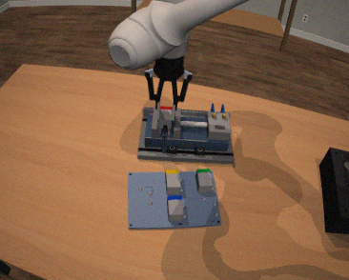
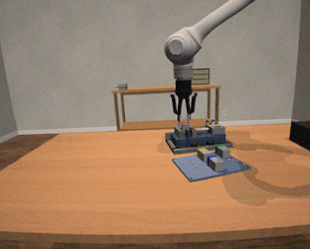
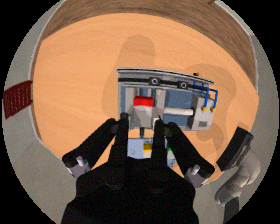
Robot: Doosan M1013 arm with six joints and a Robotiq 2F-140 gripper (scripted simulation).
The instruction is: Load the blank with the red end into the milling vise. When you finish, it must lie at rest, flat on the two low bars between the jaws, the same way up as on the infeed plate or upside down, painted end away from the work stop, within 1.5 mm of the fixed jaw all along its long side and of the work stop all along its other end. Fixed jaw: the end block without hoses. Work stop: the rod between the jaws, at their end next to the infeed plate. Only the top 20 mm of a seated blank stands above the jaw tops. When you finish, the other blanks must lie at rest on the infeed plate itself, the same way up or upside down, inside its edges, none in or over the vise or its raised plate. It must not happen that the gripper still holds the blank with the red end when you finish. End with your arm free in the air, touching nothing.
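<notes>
The blank with the red end [image 1: 166,109] [image 3: 143,102] is in the vise [image 1: 191,139] [image 2: 179,145] [image 3: 181,100], at its left part beside the fixed jaw [image 1: 156,125]. Its red end points away from the infeed plate [image 1: 143,210] [image 2: 188,169]. My gripper [image 1: 167,112] [image 2: 185,122] [image 3: 142,111] comes straight down from above and is shut on this blank across its width. I cannot tell whether the blank rests on the low bars. The end block with the blue hose fittings [image 1: 218,125] [image 3: 203,116] stands at the vise's right end.
Three other blanks lie on the infeed plate in front of the vise: yellow-ended [image 1: 173,181] [image 2: 203,153], green-ended [image 1: 205,181] [image 2: 223,150] and blue-ended [image 1: 175,208] [image 2: 215,163]. A black box [image 1: 336,190] stands at the table's right edge.
</notes>
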